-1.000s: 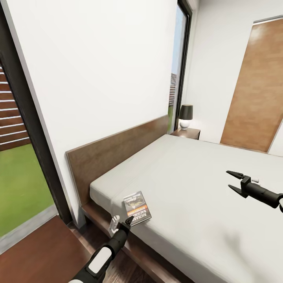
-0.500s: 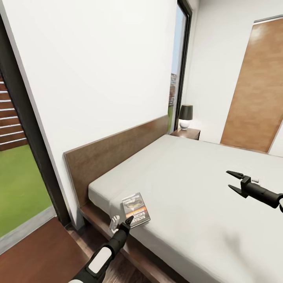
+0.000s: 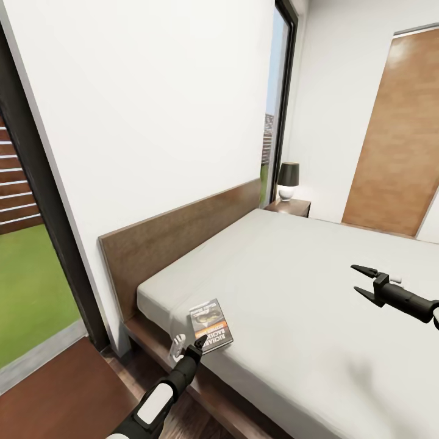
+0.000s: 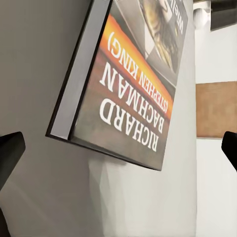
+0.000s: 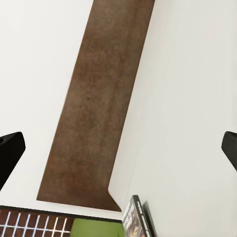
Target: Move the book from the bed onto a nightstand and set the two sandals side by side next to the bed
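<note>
Lying flat on the bed (image 3: 317, 286) close to its near corner by the headboard (image 3: 177, 235), the book (image 3: 211, 325) had its long axis running roughly away from the robot, its lettered end toward the left gripper (image 3: 196, 349). That gripper sat just short of the book's near edge, at the mattress rim, pointing along the book's length; in the left wrist view the book (image 4: 131, 79) filled the space ahead between the two dark fingertips (image 4: 10, 150), with the jaws spread wider than the cover and touching nothing. The left arm was plainly the nearer one. The right gripper (image 3: 361, 281) hung over the mattress well apart from the book, jaws parted and empty. A nightstand (image 3: 289, 207) with a lamp (image 3: 288, 181) stood beyond the bed's far side.
</note>
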Controlling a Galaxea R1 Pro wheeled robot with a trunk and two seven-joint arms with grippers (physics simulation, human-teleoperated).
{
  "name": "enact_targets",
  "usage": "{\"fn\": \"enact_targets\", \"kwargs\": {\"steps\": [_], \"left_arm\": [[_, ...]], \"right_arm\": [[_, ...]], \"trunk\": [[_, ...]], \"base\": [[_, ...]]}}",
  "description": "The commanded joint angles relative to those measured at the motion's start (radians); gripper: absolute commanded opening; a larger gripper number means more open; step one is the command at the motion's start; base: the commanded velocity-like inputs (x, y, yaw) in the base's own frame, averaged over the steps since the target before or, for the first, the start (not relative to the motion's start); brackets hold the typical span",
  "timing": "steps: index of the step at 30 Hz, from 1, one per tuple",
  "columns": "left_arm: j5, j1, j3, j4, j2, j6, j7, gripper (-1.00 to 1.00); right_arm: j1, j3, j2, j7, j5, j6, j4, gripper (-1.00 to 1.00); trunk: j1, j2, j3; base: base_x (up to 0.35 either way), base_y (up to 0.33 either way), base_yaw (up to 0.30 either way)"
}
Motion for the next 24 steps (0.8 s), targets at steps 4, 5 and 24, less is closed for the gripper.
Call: {"fn": "enact_targets", "kwargs": {"steps": [4,5,24], "left_arm": [[0.009,-0.001,0.0,0.0,0.0,0.004,-0.002,1.0],[0.009,-0.001,0.0,0.0,0.0,0.004,-0.002,1.0],[0.01,-0.001,0.001,0.016,0.0,-0.007,0.0,1.0]], "right_arm": [[-0.001,-0.004,0.0,0.004,0.004,0.005,0.0,1.0],[-0.001,-0.004,0.0,0.004,0.004,0.005,0.0,1.0],[-0.001,-0.004,0.0,0.004,0.005,0.005,0.0,1.0]], "trunk": [[0.0,0.0,-0.001],[0.0,0.0,-0.001],[0.0,0.0,-0.001]], "base": [[0.0,0.0,0.0],[0.0,0.0,0.0],[0.0,0.0,0.0]]}}
